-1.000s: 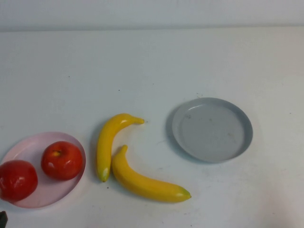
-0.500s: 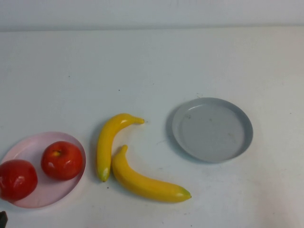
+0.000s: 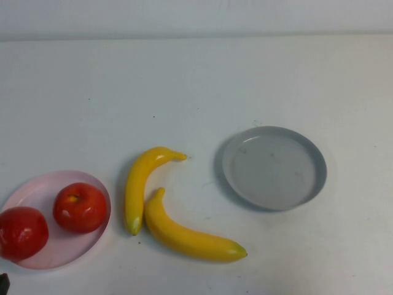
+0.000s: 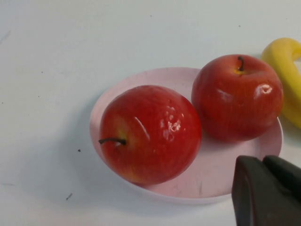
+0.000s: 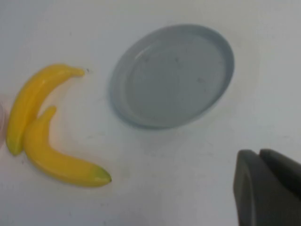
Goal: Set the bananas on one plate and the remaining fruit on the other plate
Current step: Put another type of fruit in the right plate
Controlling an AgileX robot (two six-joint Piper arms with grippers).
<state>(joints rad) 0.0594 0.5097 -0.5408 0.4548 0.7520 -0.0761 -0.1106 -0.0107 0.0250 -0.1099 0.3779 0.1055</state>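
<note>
Two glossy red apples sit on the pale pink plate (image 3: 37, 258) at the left edge of the high view: the left apple (image 3: 21, 232) is partly cut off by the frame and overhangs the plate's rim, while the right apple (image 3: 80, 207) shows a small yellowish stem dimple. Just beside the plate, on the matte white tabletop (image 3: 196, 86), lie two smooth curved yellow bananas with greenish tips; the upper banana (image 3: 140, 184) runs nearly upright, and the lower banana (image 3: 187, 233) arcs off to the right, its stem end touching or nearly touching the first. Apart from them, further right, the round shallow grey plate (image 3: 310, 184) with a raised rim holds nothing. A dark sliver at the bottom left corner is too small to identify; neither arm is otherwise seen here.

From the left wrist view, the left pincer (image 4: 268, 193) is a dark, blurred block low in the frame, close above the pink plate's rim; whether it is spread or pressed together cannot be told. Both apples show waxy highlights and thin dark stems, and they nearly touch each other.

From the right wrist view, the right pincer (image 5: 268, 188) is likewise only a dark, soft-edged mass, hovering over bare tabletop near the grey plate, its state impossible to judge. The bananas lie to the left of the plate.
</note>
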